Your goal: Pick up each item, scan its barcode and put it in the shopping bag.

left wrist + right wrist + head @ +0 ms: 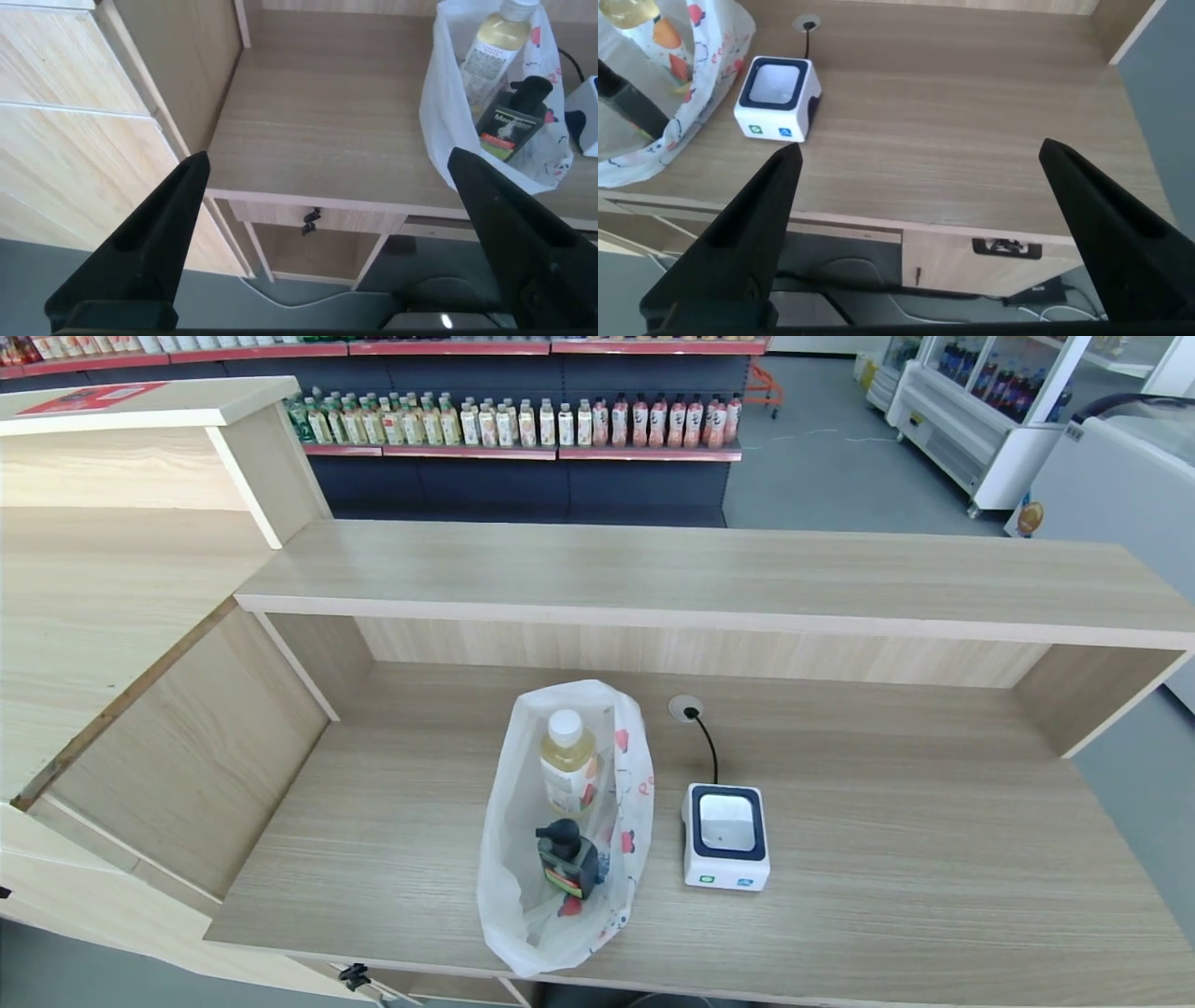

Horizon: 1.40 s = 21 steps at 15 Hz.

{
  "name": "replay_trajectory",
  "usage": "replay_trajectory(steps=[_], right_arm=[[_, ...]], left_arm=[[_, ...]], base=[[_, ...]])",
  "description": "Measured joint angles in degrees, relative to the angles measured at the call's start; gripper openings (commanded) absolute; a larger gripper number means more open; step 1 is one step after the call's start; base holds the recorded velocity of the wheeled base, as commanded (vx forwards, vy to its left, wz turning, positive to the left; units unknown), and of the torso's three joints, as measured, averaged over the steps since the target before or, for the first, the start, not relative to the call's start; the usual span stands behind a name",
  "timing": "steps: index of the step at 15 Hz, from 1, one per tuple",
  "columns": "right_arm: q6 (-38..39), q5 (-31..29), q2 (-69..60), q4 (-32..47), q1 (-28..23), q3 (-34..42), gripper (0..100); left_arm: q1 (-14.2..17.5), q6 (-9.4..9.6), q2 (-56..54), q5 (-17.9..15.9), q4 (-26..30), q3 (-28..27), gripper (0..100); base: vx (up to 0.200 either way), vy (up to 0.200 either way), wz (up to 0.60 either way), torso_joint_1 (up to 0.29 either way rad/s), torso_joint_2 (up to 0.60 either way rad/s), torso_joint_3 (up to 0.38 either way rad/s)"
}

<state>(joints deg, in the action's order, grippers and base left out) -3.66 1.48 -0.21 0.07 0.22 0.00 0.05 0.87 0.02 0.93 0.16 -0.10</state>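
Bag is thin, floppy film, weighted by bottle and pump bottle; best taken by its bunched rim. Left fingers and right fingers stand wide apart, empty.

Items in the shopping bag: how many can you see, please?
2, both in the shopping bag: a pale drink bottle at the far end, a dark pump bottle nearer; more may be hidden.
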Motion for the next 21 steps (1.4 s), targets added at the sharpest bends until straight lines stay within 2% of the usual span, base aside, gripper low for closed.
replay_trajectory(steps=[3,6,7,13,16,21], right_arm=[[0.0,0.0,0.0,0.0,0.0,0.0,100],[0.0,0.0,0.0,0.0,0.0,0.0,100],[-0.3,0.1,0.0,0.0,0.0,0.0,0],[1.9,-0.3,0.0,0.1,-0.1,0.0,0],[2.0,-0.3,0.0,0.1,0.0,0.0,0],[2.0,-0.3,0.1,0.1,0.0,0.0,0]], left_arm=[[0.0,-0.02,0.0,0.0,0.0,0.0,100],[0.0,-0.27,0.0,0.0,0.0,0.0,100],[0.0,-0.29,0.0,0.0,0.0,0.0,100],[0.0,-0.38,0.0,0.0,0.0,0.0,100],[0.0,-0.32,0.0,0.0,0.0,0.0,100],[0.0,-0.33,0.0,0.0,0.0,0.0,100]], base=[[0.0,-0.2,0.0,0.006,0.0,-0.001],[0.0,0.0,0.0,0.0,0.0,0.0],[0.0,0.0,0.0,0.0,0.0,0.0],[0.0,0.0,0.0,0.0,0.0,0.0],[0.2,0.0,0.0,-0.001,0.0,0.006],[0.0,0.0,0.0,0.0,0.0,0.0]])
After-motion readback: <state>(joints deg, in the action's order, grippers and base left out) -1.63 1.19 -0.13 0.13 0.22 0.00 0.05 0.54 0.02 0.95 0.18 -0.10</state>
